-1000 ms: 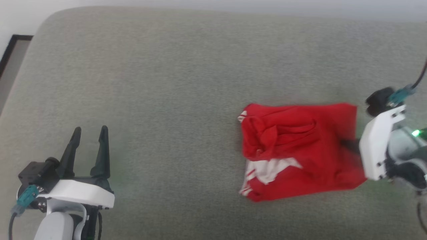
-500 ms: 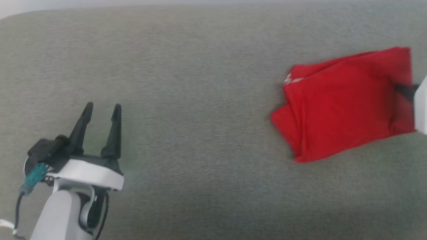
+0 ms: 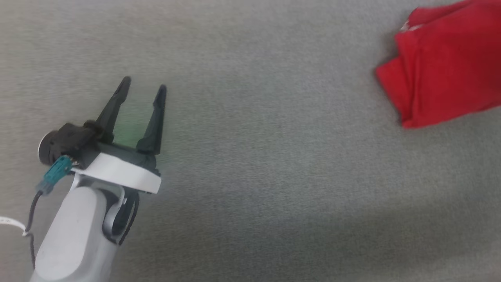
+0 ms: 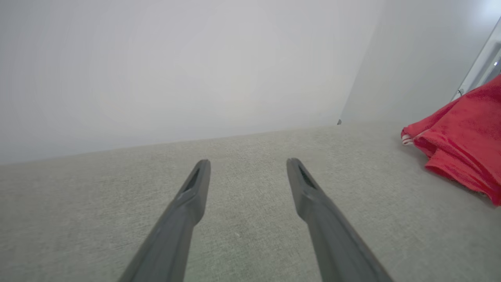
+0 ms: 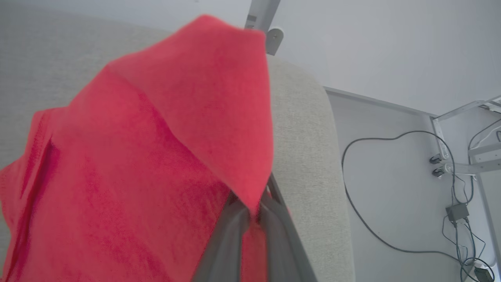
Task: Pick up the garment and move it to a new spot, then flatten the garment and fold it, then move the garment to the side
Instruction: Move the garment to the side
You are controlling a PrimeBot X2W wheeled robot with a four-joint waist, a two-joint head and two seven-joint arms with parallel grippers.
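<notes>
We see the red garment bunched at the upper right of the head view, its lower edge on the grey bench. The fingers of our right gripper are clamped on one fold of it. Our left gripper sits at the lower left, well apart from the garment, its fingers spread and empty.

The garment rests on the padded surface, well right of the left end effector.

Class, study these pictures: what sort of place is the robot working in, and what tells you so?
Probably a lab or test room, not a home: a broad grey fabric-covered surface under the red garment, bare pale walls, and loose cables beside a metal frame on the floor.
</notes>
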